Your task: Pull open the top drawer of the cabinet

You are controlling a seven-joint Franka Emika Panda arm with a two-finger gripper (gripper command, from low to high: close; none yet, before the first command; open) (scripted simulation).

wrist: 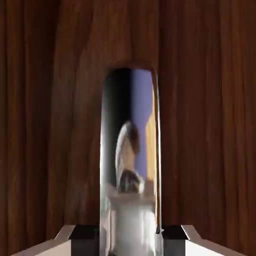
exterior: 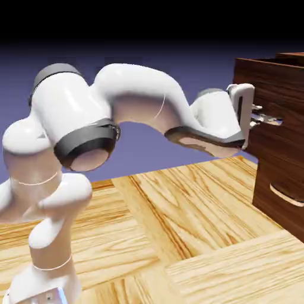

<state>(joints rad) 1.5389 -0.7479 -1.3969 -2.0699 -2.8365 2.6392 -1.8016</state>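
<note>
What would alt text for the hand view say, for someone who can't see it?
A shiny, mirror-like bar handle runs up the middle of a dark reddish-brown wood-grain drawer front, with the gripper's two finger tips closed on its lower end from either side.

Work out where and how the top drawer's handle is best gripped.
Grip the handle across its narrow width, coming from straight in front of the drawer front. It is a long, slim, shiny bar standing out from flat wood, so its two long edges seem the best places for the tool's fingers.
</note>
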